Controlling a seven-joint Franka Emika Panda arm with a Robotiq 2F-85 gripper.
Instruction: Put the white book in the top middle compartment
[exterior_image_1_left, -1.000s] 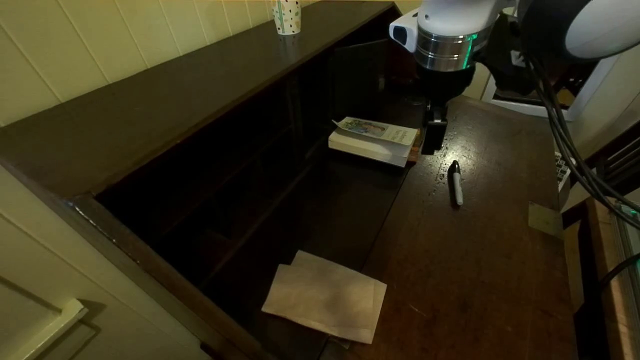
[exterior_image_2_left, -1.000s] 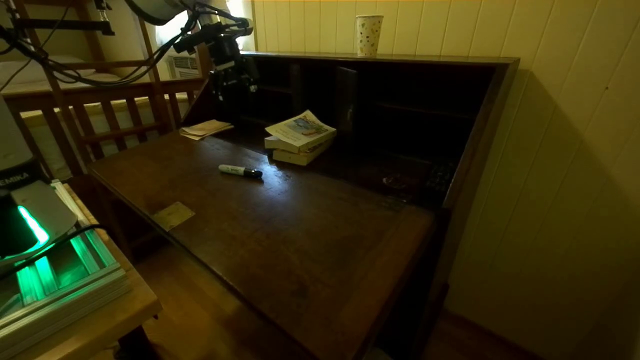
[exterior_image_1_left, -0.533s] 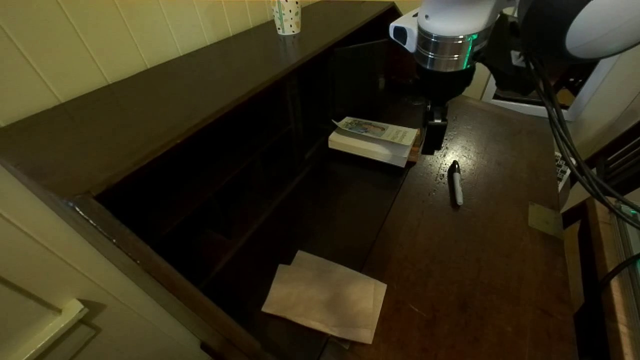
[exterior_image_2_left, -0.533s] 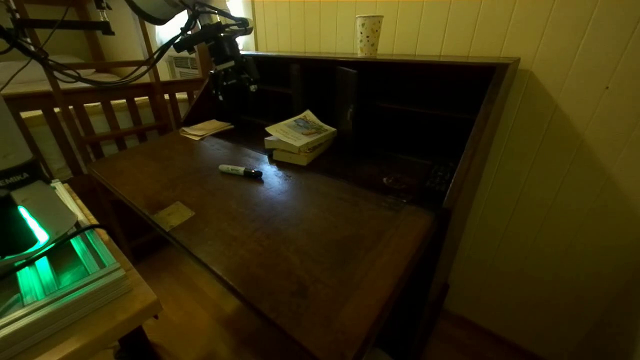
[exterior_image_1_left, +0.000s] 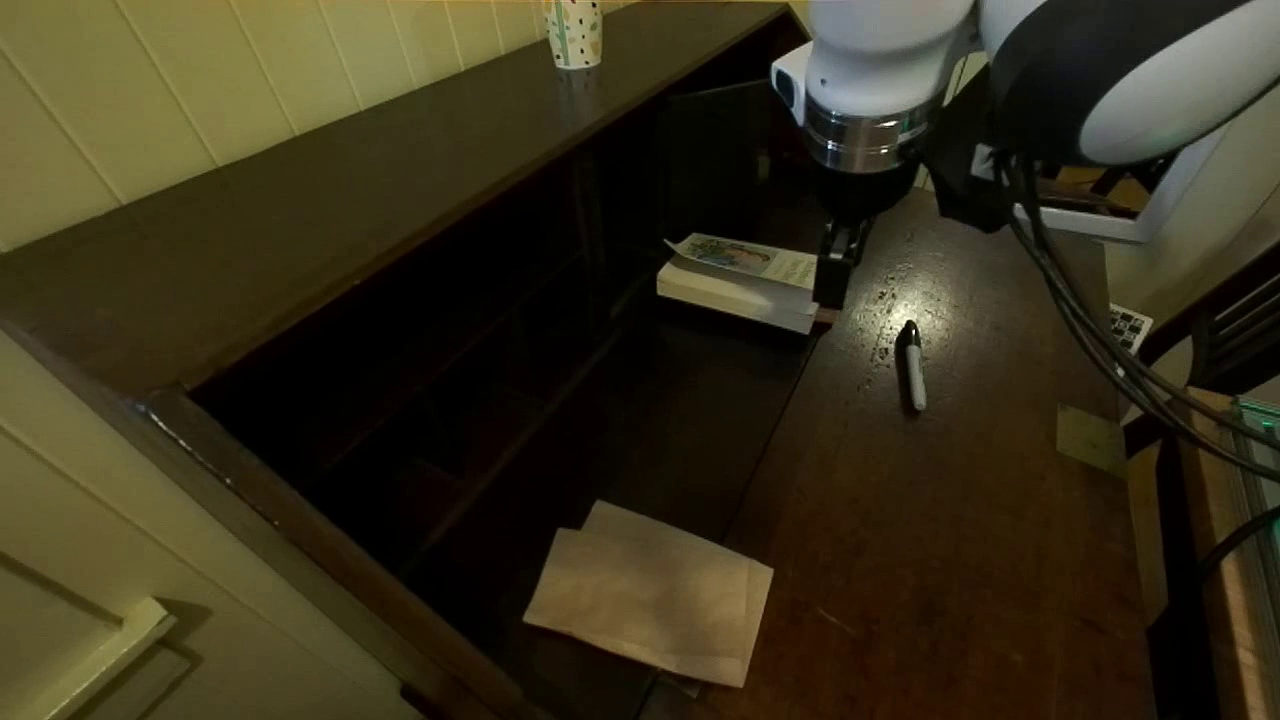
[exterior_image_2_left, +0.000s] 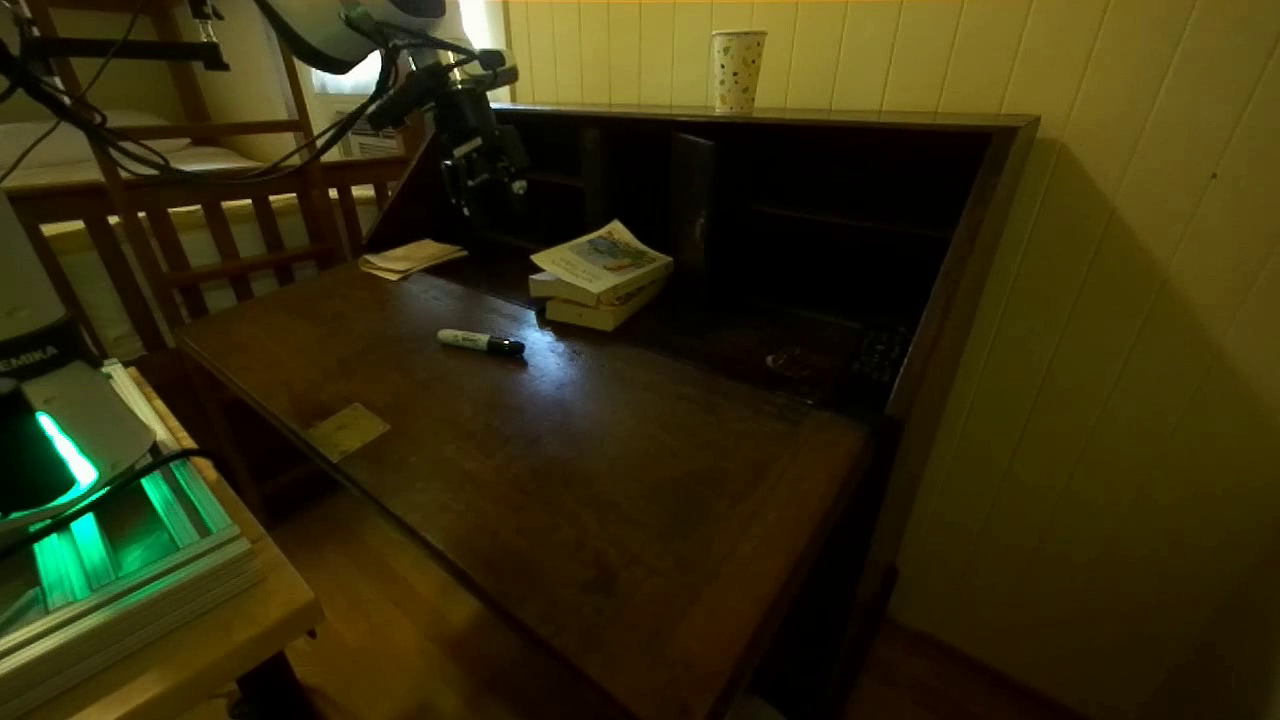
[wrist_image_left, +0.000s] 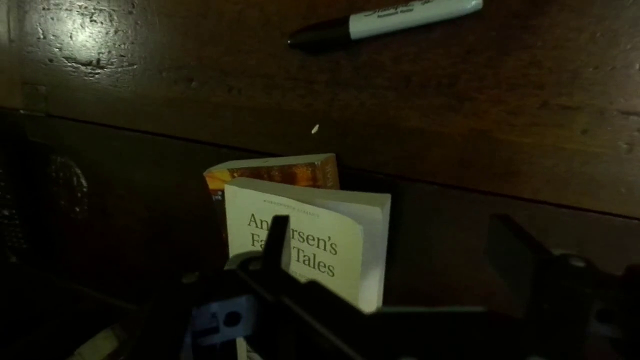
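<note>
Plainly, the task appears to stand at its approach stage: nothing lifted, nothing shelved. In an exterior view the white book (exterior_image_2_left: 600, 262) lies on top of a lower book (exterior_image_2_left: 600, 315), which rests on the desk (exterior_image_2_left: 560, 470). The gripper (exterior_image_2_left: 495, 198) hangs toward ten o'clock from the pair, with a visible gap — no contact. The presumed top middle compartment (exterior_image_2_left: 638, 170) is the dark bay between twelve and one o'clock from the book, just beside a swung-out door (exterior_image_2_left: 693, 195); its interior is too dark to inspect. A marker (exterior_image_2_left: 480, 343) lies at eight o'clock, loose papers (exterior_image_2_left: 410, 258) at nine.

In an exterior view the gripper (exterior_image_1_left: 832, 285) overlaps the book's three o'clock end along the line of sight; finger spacing cannot be read there. The cover's corner toward ten o'clock curls upward.

In the wrist view the gripper (wrist_image_left: 390, 225) is spread wide, holding nothing. One finger (wrist_image_left: 276, 242) crosses the printed title on the cover; the opposite finger (wrist_image_left: 515, 247) stands toward three o'clock, over the desk. As seen from this camera, the book is therefore not centred between them. The lower book's orange-brown edge shows between eleven and twelve o'clock, beneath.

Judged complete: a position near the book, no more. Outstanding — centring the fingers, gripping the white book without the lower one, lifting, carrying it to the compartment, inserting, releasing.
</note>
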